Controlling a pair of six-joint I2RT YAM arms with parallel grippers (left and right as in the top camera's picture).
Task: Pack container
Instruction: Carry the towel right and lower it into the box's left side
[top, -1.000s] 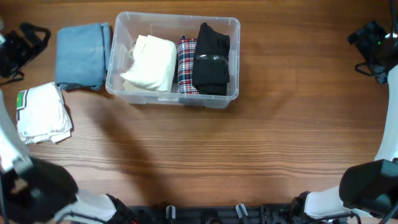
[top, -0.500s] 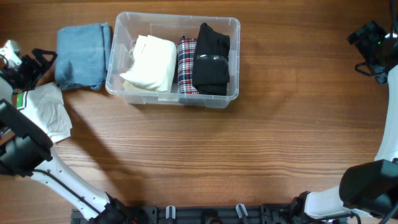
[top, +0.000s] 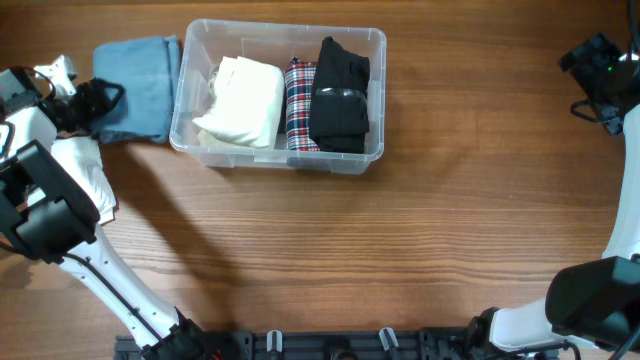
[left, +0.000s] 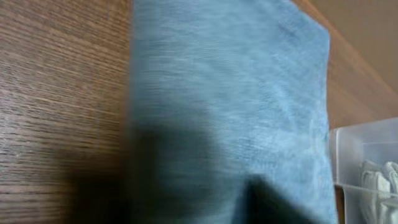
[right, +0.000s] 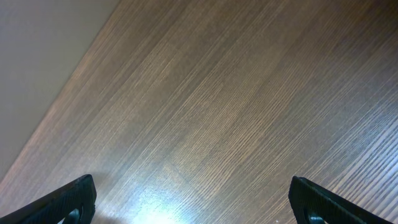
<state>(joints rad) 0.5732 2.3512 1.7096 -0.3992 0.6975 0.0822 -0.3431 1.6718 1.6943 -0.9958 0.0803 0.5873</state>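
At the far left of the table (top: 400, 230), a folded white cloth (top: 88, 180) lies partly under the left arm. Just above it, the left claw (top: 106, 98) hangs over the left edge of a folded blue cloth (top: 140, 80). In the blurred wrist view its dark fingertips appear parted, with the blue fabric between them and nothing gripped. The blue cloth lies flat just beside the left wall of the container (top: 280, 27), which sits on the table at upper centre-left. Inside it, from left to right, are a cream cloth (top: 245, 100), a red plaid cloth (top: 300, 105) standing on edge, and a black cloth (top: 340, 95) against the right wall. Bare wood stretches to the far right, where the right claw (top: 592, 62) is held well apart from the container. Its wrist camera shows the fingertips spread wide over the table, empty.
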